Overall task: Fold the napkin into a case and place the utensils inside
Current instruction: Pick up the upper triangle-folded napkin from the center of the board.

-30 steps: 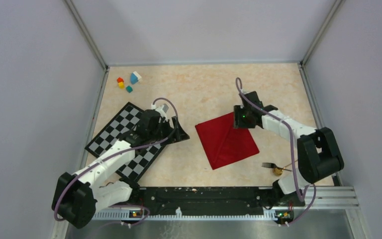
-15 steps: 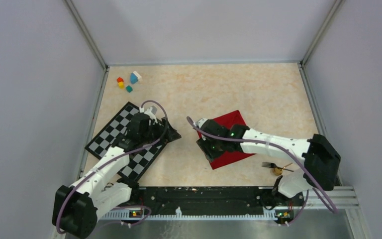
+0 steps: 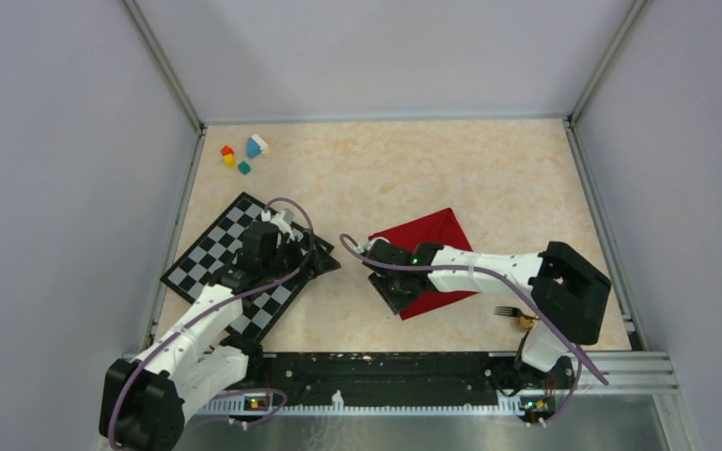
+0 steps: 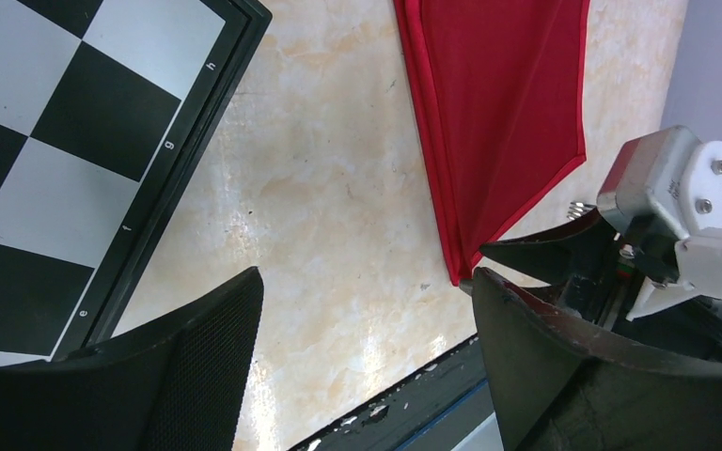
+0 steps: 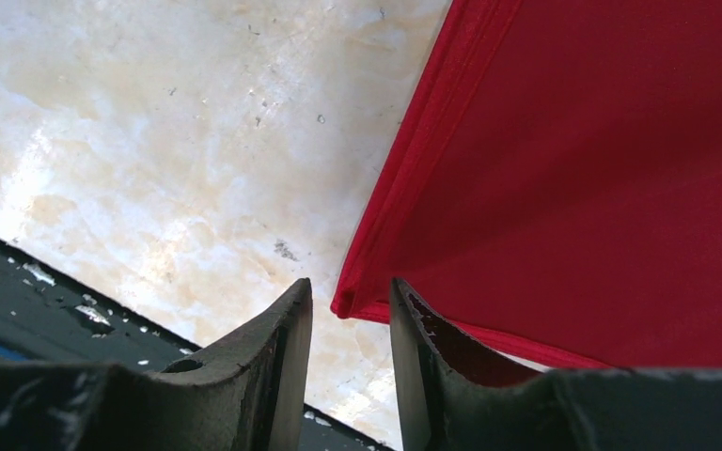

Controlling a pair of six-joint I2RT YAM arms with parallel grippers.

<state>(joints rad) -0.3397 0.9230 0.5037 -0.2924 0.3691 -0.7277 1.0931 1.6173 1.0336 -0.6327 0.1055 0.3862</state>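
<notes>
Right fingers (image 5: 263,376): narrowly parted astride napkin (image 5: 602,188) corner, nothing pinched.
Left fingers (image 4: 197,376): spread wide, empty.
Napkin: seemingly part-folded on surface (image 3: 385,160); case unfinished.
Fork (image 3: 508,311), spoon (image 3: 525,323): uninserted, lying apart from napkin.

**Both Arms Angled Inward, Jaws Apart**

The left arm stretched forward and to the right, and the left tool (image 4: 365,282) was spread wide. The right arm bent across to the left, and the right tool (image 5: 350,291) tilted downward, jaws narrowly parted.
</notes>
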